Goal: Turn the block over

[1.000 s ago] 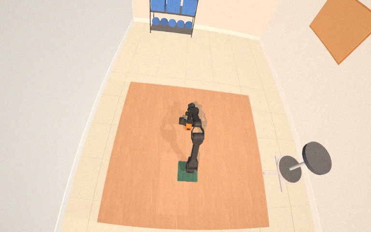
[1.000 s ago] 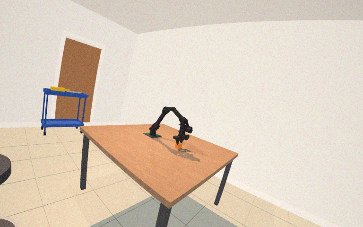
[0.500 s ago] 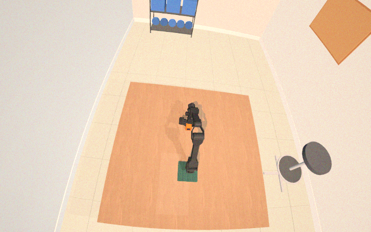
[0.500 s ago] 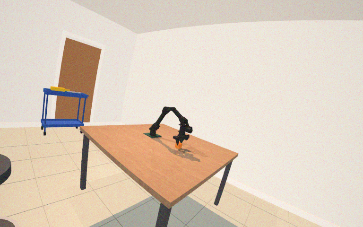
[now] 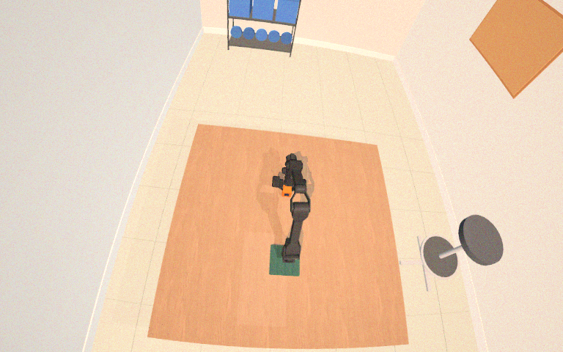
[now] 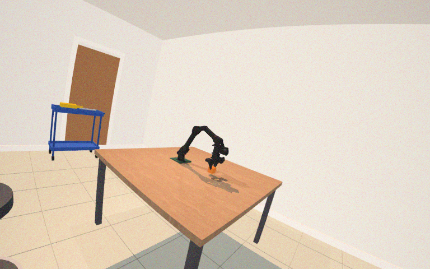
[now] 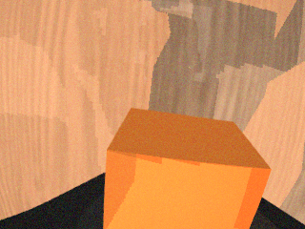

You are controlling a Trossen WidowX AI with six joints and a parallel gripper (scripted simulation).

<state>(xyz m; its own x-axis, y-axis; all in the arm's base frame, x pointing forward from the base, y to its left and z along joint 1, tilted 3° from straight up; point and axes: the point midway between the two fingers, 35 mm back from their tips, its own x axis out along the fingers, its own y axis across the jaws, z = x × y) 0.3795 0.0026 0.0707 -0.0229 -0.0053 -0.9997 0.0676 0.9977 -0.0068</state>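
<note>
The orange block is held upright, and a gap to its shadow in the exterior view suggests it is a little above the table. A small dark patch shows on the block's edge toward the arm base in the top view. The wrist view shows a plain bright upper face and a plain darker side. My gripper points down and is shut on the block, with black fingers at its left and right in the wrist view. The block's underside is hidden.
The arm's base stands on a green mat on the table. The arm arches from there to the block. A stool, a shelf rack and a blue cart stand away from the table.
</note>
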